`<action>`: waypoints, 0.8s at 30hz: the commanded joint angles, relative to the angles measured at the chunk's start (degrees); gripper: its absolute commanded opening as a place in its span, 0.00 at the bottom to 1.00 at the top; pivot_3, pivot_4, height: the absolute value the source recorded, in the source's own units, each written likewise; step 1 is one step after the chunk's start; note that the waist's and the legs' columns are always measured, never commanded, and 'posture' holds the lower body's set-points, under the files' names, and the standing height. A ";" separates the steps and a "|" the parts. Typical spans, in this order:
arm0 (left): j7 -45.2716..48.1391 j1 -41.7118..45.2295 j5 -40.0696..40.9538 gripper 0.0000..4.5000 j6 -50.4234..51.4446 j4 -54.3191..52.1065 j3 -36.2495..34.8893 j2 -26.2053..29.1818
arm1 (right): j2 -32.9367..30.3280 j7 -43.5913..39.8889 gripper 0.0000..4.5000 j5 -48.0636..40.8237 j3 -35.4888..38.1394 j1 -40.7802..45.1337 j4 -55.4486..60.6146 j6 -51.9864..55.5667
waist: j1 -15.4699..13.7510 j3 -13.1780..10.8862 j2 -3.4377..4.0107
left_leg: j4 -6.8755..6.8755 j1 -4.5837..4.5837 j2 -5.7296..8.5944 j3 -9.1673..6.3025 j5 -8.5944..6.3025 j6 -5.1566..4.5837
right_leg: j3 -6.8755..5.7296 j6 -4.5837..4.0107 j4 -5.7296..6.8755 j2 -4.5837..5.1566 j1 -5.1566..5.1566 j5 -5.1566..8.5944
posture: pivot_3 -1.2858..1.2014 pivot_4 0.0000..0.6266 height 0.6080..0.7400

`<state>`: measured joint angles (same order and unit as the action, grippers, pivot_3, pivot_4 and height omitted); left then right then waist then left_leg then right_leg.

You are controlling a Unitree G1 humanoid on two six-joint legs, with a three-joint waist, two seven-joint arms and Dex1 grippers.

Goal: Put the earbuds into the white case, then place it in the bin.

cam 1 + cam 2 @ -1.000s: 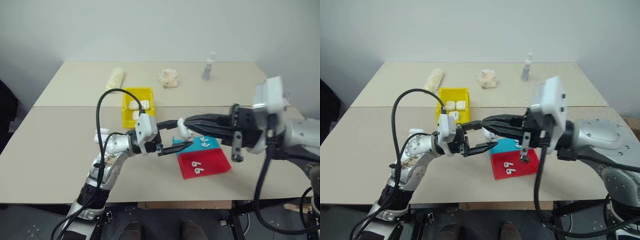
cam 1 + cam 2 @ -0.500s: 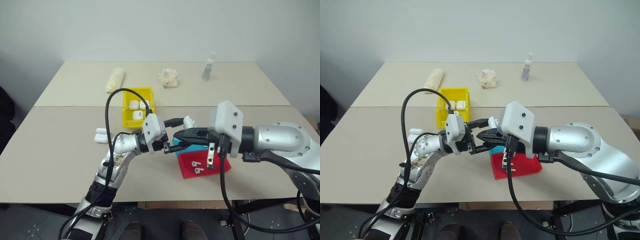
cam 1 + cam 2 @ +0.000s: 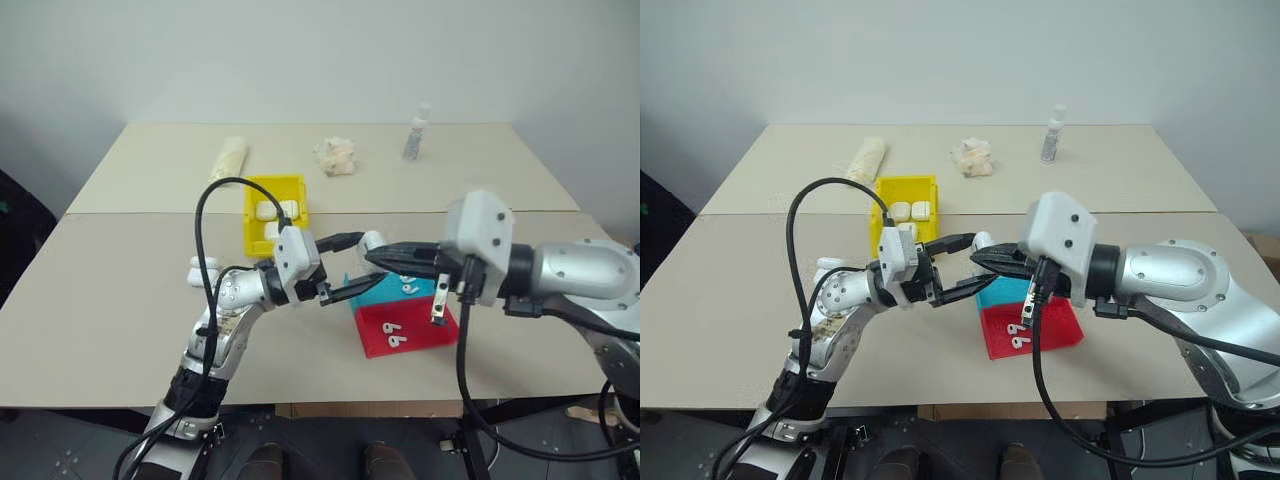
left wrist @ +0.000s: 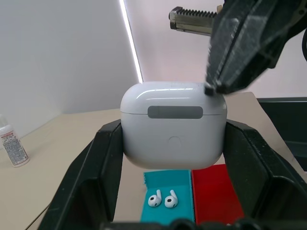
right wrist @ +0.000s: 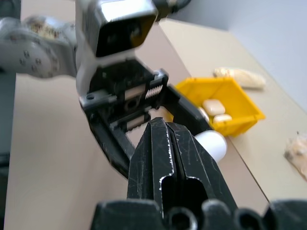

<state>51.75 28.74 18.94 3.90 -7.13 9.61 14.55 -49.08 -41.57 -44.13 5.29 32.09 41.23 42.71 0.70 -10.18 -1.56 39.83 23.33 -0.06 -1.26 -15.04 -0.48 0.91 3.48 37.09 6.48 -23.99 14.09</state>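
Above a beige tabletop (image 3: 120, 300), the left gripper (image 4: 173, 158) has its two black fingers clamped against either side of a small glossy white rounded case (image 4: 173, 124), which sits upright between them with its lid closed, raised off the table. The right gripper (image 3: 372, 256) reaches in from the opposite side with its two black fingers pressed flat together and nothing between them; their tip sits right at the case's top corner, at or just touching the lid. Beneath the left jaws, on the table, lies a shallow teal plastic tray (image 4: 168, 189) holding two tiny glossy white stemmed earbuds (image 4: 162, 198) side by side, and touching it is a shallow red plastic tray (image 3: 405, 325) with another pair of white earbuds (image 3: 394, 340) in it. Beyond the left gripper, farther out on the table, stands a small bright yellow rectangular plastic bin (image 3: 272, 188) with several white cases (image 3: 275, 212) already inside. Along the table's far edge, well apart from both jaws, rest a pale rolled cloth (image 3: 229, 156), a crumpled cream wad (image 3: 336, 156) and a small clear bottle with a white cap (image 3: 417, 132).
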 commanded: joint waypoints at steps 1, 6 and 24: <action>-2.53 -0.09 0.73 0.62 -0.08 -3.42 -2.29 0.50 | 1.41 1.27 0.01 -5.67 6.66 -1.41 1.79 -1.11 | -0.07 0.00 0.00 | 0.01 0.00 0.00 0.00 0.00 0.00 | 0.00 0.00 0.00 0.01 0.01 0.00 | 0.52 0.24 1.00; -9.75 0.49 0.05 0.62 1.28 -5.61 -5.83 0.19 | 0.99 0.25 0.01 -3.21 6.60 -4.02 -1.88 -2.09 | -0.12 0.01 -0.01 | 0.03 -0.02 0.02 0.00 0.00 0.00 | 0.00 0.02 -0.01 0.03 0.06 -0.01 | 0.52 0.24 1.00; -37.36 15.76 -18.32 0.62 11.89 15.18 -8.79 1.23 | -0.37 3.43 0.01 0.22 8.40 -10.63 -3.98 -0.51 | -0.49 0.02 -0.04 | 0.01 0.09 0.06 0.00 0.01 0.02 | -0.05 0.06 0.05 0.03 0.00 -0.04 | 0.52 0.24 1.00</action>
<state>14.81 42.06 2.15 18.82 7.17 -0.36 15.95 -48.49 -39.22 -44.12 11.63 21.41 34.88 41.87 0.22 -10.16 -1.60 39.85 23.42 0.02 -1.24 -15.02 -0.45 0.86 3.54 37.14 6.52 -23.99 14.05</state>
